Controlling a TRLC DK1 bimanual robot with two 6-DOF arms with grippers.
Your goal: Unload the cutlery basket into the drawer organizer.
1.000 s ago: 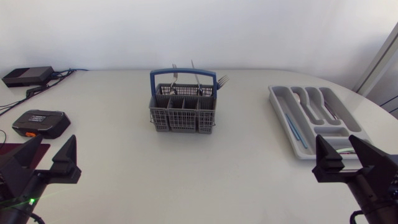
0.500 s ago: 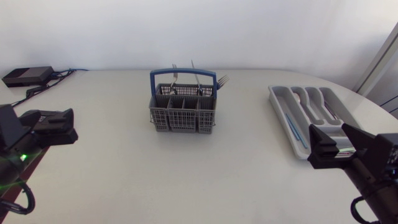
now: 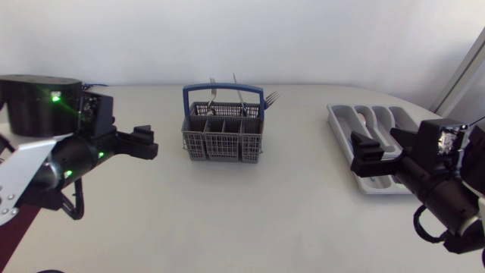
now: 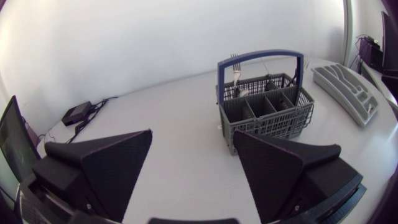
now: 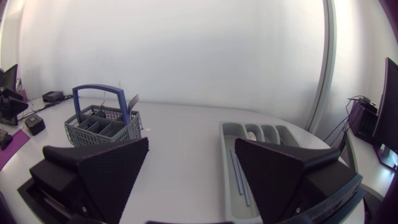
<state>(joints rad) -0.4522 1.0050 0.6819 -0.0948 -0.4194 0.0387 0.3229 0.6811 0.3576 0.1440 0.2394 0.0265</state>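
Observation:
A grey cutlery basket [image 3: 223, 138] with a blue handle [image 3: 223, 89] stands upright at the table's middle back, and forks [image 3: 270, 98] stick up from its rear compartments. At the right lies the grey drawer organizer [image 3: 339, 116], holding a spoon [image 3: 365, 117] and a thin blue stick [image 5: 239, 177]. My left gripper [image 3: 144, 142] hangs open and empty to the left of the basket, which the left wrist view shows ahead of the gripper [image 4: 193, 165]. My right gripper [image 3: 381, 152] stands open and empty over the organizer's near end, hiding part of it.
A small black box [image 4: 78, 113] with cables sits at the table's far left corner. Another black device [image 5: 34, 123] and a purple mat [image 5: 12, 140] lie along the left side. The organizer [image 5: 225, 134] lies close to the table's right edge.
Both arms have risen from the near edge and swung inward. The left gripper came up beside the basket. The right one moved over the organizer's near end.

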